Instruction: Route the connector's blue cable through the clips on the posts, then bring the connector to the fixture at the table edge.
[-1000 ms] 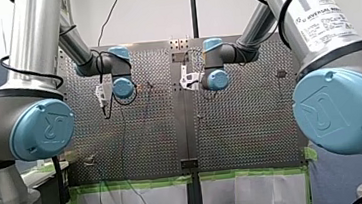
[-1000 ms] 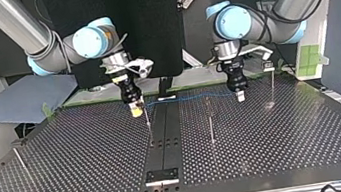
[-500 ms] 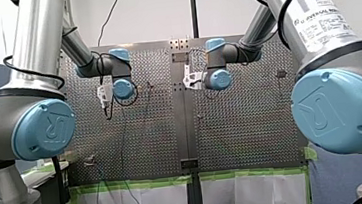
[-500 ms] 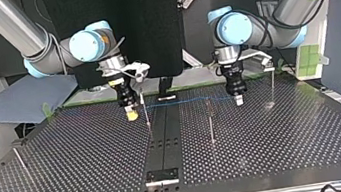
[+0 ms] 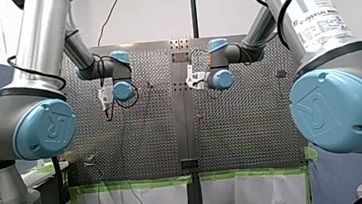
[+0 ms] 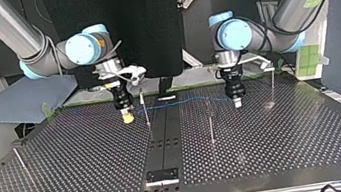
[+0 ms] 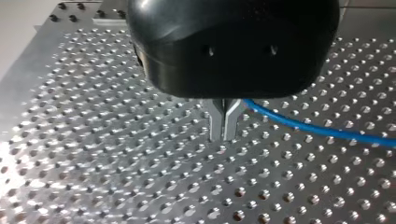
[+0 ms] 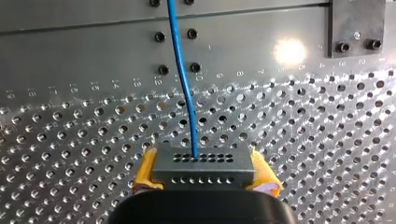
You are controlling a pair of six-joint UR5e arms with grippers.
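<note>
**Front view.** My left arm (image 5: 113,63) and my right arm (image 5: 224,52) reached out over the perforated counter (image 5: 251,125). Each claw was hidden behind its own blue wrist joint, so neither grip could be read there.

**Top view.** My right claw (image 6: 128,119), yellow at the tip, hung just above the counter (image 6: 277,151). The blue cable (image 6: 184,99) ran from it, slightly wavy, across to my left claw (image 6: 238,103). One thin post (image 6: 146,110) stood just beside my right claw on the cable's side. A second post (image 6: 209,121) stood between the claws, nearer my left one. Whether the cable sat in a clip at either post's top could not be told. A dark fixture (image 6: 161,176) lay at the counter's edge, well apart from both claws.

**Left wrist view.** My left claw (image 7: 224,136) had its metal fingers (image 7: 215,122) pressed together. The blue cable (image 7: 322,131) left from beside their root and ran off low over the counter (image 7: 93,154). The claw's black body covered the spot where the cable was nipped.

**Right wrist view.** My right claw (image 8: 204,173) was closed on the grey connector (image 8: 205,161), with a yellow pad (image 8: 145,169) at each end of it. The blue cable (image 8: 183,84) came out of the connector's holes and ran straight ahead of the claw until it was cut off.
</note>
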